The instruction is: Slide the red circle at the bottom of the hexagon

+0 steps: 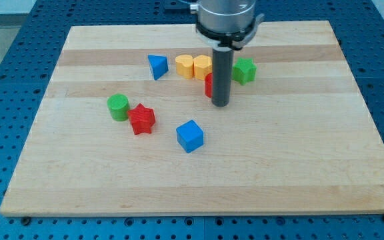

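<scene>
The red circle (209, 85) lies near the board's upper middle, mostly hidden behind my rod. My tip (221, 105) rests on the board just below and to the right of it, touching or nearly touching. The yellow hexagon (202, 67) sits directly above the red circle, next to a yellow heart-like block (185, 66) on its left. A green star-like block (244, 70) lies to the right of the rod.
A blue triangle (157, 66) lies left of the yellow blocks. A green cylinder (118, 107) and a red star (141, 119) sit together at the view's left. A blue cube (190, 136) lies below the middle. The wooden board (312, 167) ends in blue perforated table.
</scene>
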Robot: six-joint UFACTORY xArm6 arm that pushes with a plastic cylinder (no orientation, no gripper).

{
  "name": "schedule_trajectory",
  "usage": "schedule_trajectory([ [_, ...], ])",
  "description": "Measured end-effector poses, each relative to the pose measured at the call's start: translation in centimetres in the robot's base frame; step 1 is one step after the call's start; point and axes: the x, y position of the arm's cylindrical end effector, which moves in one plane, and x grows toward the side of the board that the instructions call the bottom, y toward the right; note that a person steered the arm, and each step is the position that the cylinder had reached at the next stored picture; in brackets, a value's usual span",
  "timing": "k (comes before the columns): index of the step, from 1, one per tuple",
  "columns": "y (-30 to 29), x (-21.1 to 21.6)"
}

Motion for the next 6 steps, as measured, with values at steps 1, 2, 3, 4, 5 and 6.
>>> schedule_trajectory([
  [1,2.7,-1.6],
  [2,2.8,-2.5],
  [3,2.8,-2.5],
  [4,0.9,-2.5],
  [5,-1.1,-2.5],
  [6,-1.3,-2.5],
])
